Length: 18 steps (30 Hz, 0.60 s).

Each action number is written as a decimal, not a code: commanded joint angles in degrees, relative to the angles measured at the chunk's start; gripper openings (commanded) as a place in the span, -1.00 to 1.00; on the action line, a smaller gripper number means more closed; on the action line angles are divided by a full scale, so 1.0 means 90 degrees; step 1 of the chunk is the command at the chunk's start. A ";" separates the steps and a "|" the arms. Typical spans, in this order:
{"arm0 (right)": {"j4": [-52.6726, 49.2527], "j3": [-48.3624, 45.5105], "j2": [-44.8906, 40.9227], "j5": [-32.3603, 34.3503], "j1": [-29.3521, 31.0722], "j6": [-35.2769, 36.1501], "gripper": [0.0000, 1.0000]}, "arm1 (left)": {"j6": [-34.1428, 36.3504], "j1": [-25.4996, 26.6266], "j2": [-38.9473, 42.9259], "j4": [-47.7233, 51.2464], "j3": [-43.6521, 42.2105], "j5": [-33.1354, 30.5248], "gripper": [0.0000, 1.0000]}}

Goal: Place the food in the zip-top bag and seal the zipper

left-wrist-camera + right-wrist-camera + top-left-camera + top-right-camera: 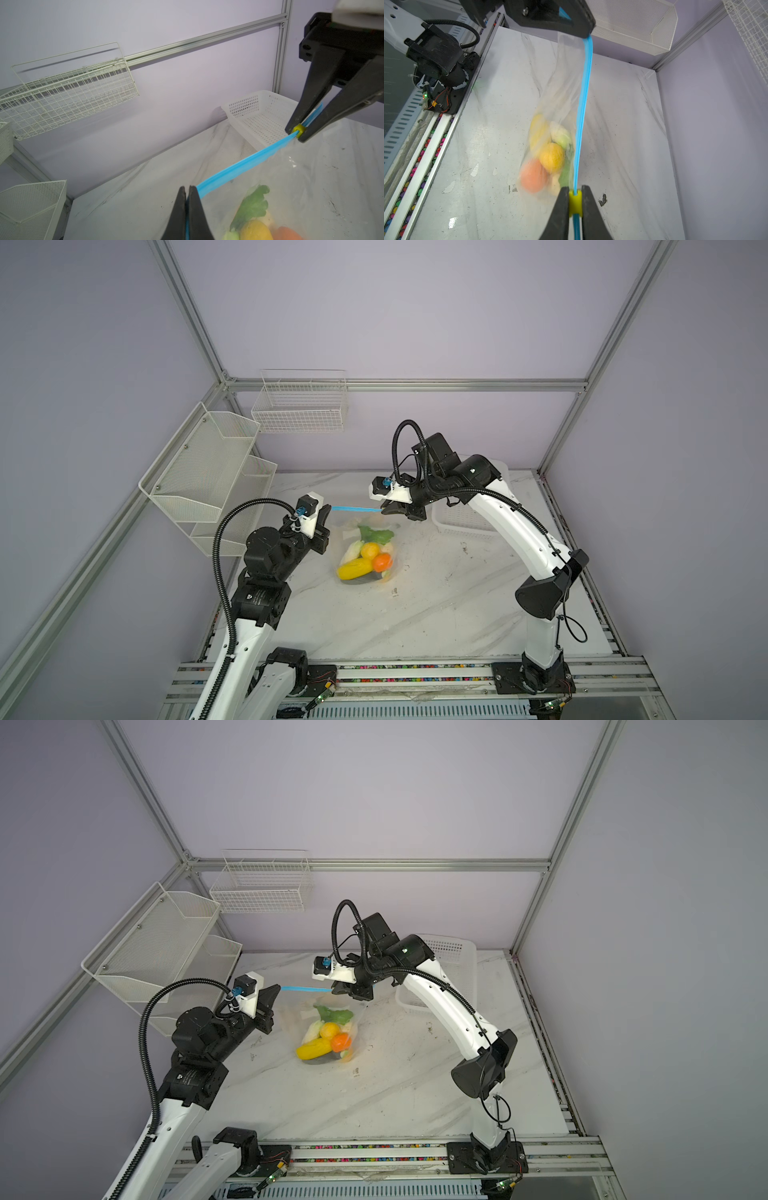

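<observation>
1. The bag (pixel 347 533) hangs below both tools, with the food (pixel 365 560) bunched in its lower end, down by the worktop (pixel 436 614); I cannot tell whether it rests there
2. The zipper (pixel 357 509) is pulled taut between the tools, its long axis running roughly level from one tool straight to the other
3. The slider (pixel 575 202) sits inside the right tool (pixel 575 189), which is clamped on it; a short run of zipper carries on behind that tool
4. The left tool (pixel 187 192) is closed, pinching the opposite end of the zipper flat
5. This looks like the sealing step: from the right tool, the remaining zipper lies straight ahead toward the left tool, which anchors it; whether that stretch is already sealed I cannot tell
6. The right arm arches high with its wrist bent down; the left arm sits lower, its tool aimed toward the back wall
</observation>
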<state>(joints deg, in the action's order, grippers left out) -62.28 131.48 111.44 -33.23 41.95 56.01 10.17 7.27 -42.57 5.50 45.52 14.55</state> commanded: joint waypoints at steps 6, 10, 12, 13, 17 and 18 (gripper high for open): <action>-0.0094 0.0088 -0.0063 0.0045 -0.0042 0.0067 -0.73 | 0.0170 -0.0021 0.0163 -0.0162 0.0116 -0.1240 -1.00; -0.0092 0.0080 -0.0077 0.0057 -0.0038 0.0066 -0.72 | 0.0156 -0.0026 0.0164 -0.0152 0.0100 -0.1607 -1.00; -0.0094 0.0069 -0.0087 0.0069 -0.0043 0.0066 -0.72 | 0.0147 -0.0031 0.0160 -0.0152 0.0104 -0.1759 -1.00; -0.0093 0.0063 -0.0087 0.0070 -0.0043 0.0068 -0.72 | 0.0145 -0.0034 0.0164 -0.0155 0.0099 -0.1821 -1.00; -0.0087 0.0040 -0.0099 0.0070 -0.0069 0.0067 -0.72 | 0.0130 -0.0036 0.0159 -0.0156 0.0094 -0.2010 -1.00; -0.0091 0.0040 -0.0098 0.0061 -0.0072 0.0071 -0.73 | 0.0120 -0.0036 0.0156 -0.0152 0.0089 -0.2057 -1.00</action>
<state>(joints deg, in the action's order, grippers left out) -62.08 131.48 111.44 -32.53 41.93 56.01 10.15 7.27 -41.98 5.74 45.52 1.45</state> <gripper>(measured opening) 0.139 0.047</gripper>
